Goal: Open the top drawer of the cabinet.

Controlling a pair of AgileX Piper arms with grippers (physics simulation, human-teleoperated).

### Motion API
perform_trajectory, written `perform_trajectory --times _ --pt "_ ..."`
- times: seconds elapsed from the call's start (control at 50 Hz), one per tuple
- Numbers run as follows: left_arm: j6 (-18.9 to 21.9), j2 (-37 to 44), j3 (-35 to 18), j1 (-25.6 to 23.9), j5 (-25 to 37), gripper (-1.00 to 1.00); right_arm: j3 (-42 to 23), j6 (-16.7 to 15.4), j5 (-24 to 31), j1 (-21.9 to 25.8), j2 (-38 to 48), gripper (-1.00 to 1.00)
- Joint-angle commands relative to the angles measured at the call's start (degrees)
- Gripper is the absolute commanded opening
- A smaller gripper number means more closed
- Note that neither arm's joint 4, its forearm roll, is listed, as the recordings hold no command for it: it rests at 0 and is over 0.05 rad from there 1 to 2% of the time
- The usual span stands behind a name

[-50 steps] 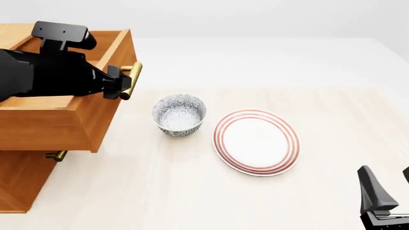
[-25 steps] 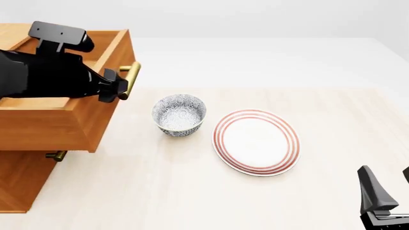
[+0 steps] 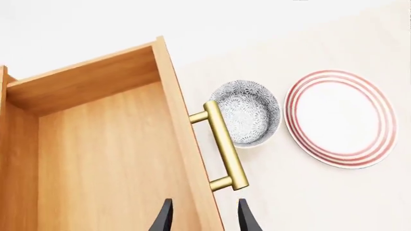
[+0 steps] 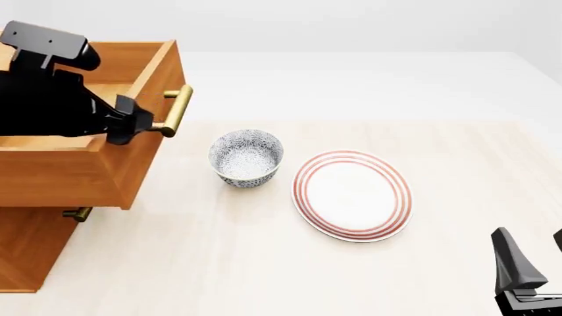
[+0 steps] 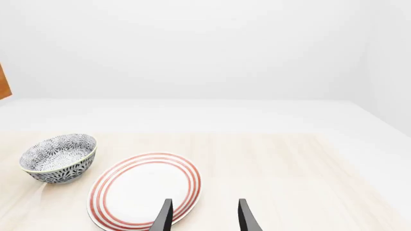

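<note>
The top drawer [image 4: 62, 172] of the orange-brown cabinet [image 4: 25, 253] stands pulled out, and its bare wooden inside [image 3: 103, 159] shows. Its brass bar handle [image 4: 178, 110] is free; it also shows in the left wrist view [image 3: 226, 147]. My left gripper [image 4: 131, 122] is open and empty, hanging over the drawer's front edge just behind the handle. Its fingers [image 3: 164, 219] straddle that edge without touching the bar. My right gripper [image 4: 533, 260] is open and empty at the table's near right corner, far from the cabinet.
A blue-patterned bowl [image 4: 247, 157] stands on the table just right of the drawer front. A white plate with red rings [image 4: 352, 195] lies right of the bowl. A lower drawer's brass handle [image 4: 77, 214] pokes out under the open drawer.
My left gripper has let go of the brass handle and drawn back to the left, over the drawer. The drawer stays open. The right arm has not moved.
</note>
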Motion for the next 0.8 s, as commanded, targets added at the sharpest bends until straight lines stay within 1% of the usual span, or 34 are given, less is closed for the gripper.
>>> perform_trajectory --times 0.02,0.14,0.16,0.2,0.32,0.46,0.52,0.66,0.72,0.8 --pt "1.03 -1.82 -1.29 0.08 2.16 1.0 0.0 -0.02 0.0 0.0 0.0 1.0" --pt "1.13 -3.01 -1.7 -0.39 2.86 1.0 0.0 0.0 0.0 0.0 0.0 1.0" --pt "0.55 -3.13 -2.11 -1.08 3.0 1.0 0.0 0.02 0.0 0.0 0.0 1.0" --pt "1.23 -3.56 -2.52 -0.59 3.65 1.0 0.0 0.0 0.0 -0.01 0.0 1.0" --pt "1.0 -4.63 -2.63 -1.02 3.94 1.0 0.0 0.01 0.0 -0.01 0.0 1.0" --pt "1.67 -6.5 -3.35 -0.75 5.24 1.0 0.0 -0.01 0.0 0.0 0.0 1.0" --pt "1.97 -7.29 -2.85 -0.38 5.27 1.0 0.0 -0.01 0.0 -0.01 0.0 1.0" --pt "1.92 -9.16 -3.01 0.31 5.81 1.0 0.0 -0.01 0.0 0.02 0.0 1.0" --pt "1.83 -9.79 -2.28 0.41 5.46 1.0 0.0 -0.01 0.0 0.0 0.0 1.0" --pt "1.53 -9.9 -2.96 0.12 5.6 1.0 0.0 0.0 0.0 0.0 0.0 1.0"
